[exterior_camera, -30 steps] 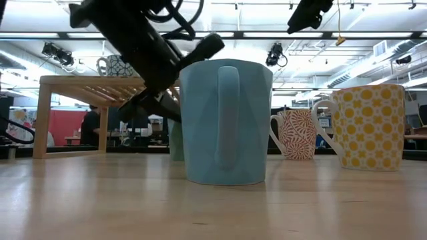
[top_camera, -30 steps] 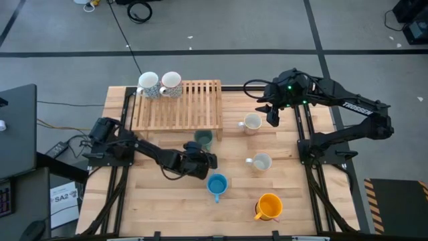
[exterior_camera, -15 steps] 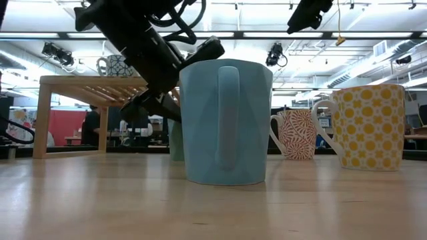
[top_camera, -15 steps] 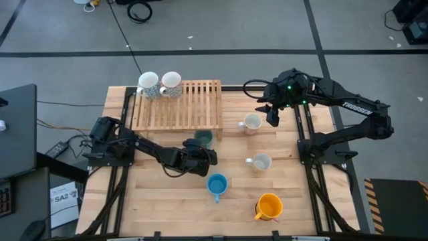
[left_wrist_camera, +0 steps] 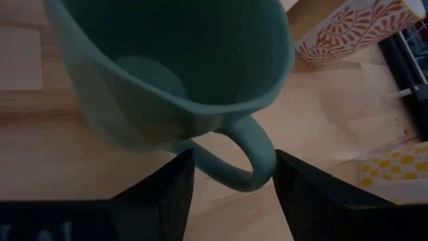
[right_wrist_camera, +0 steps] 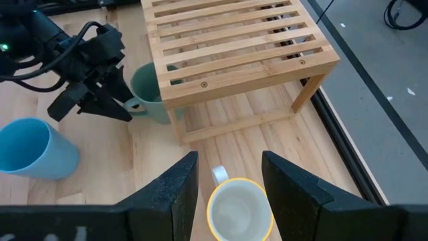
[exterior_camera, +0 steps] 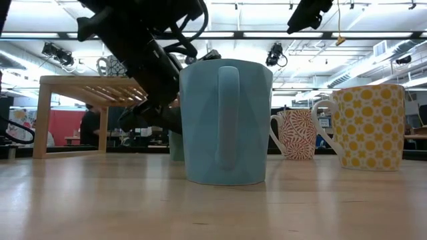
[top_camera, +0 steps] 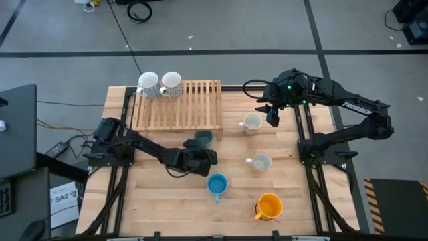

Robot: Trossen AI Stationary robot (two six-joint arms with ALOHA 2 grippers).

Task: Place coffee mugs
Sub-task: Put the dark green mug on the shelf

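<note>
Wooden rack [top_camera: 177, 104] carries two mugs [top_camera: 159, 84]; five wait on the table [top_camera: 167, 201]. Left gripper [left_wrist_camera: 231, 179], fingers spread, straddles the green mug's [left_wrist_camera: 167, 67] handle; right gripper [right_wrist_camera: 227, 179] hovers, fingers spread.

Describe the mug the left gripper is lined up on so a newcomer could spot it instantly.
Find the slatted wooden rack at the table's back left. Right at its front right corner stands a green mug, with the open left gripper straddling its handle. It is the only green one; the nearest mug is light blue and stands closer to the table's front.
</note>
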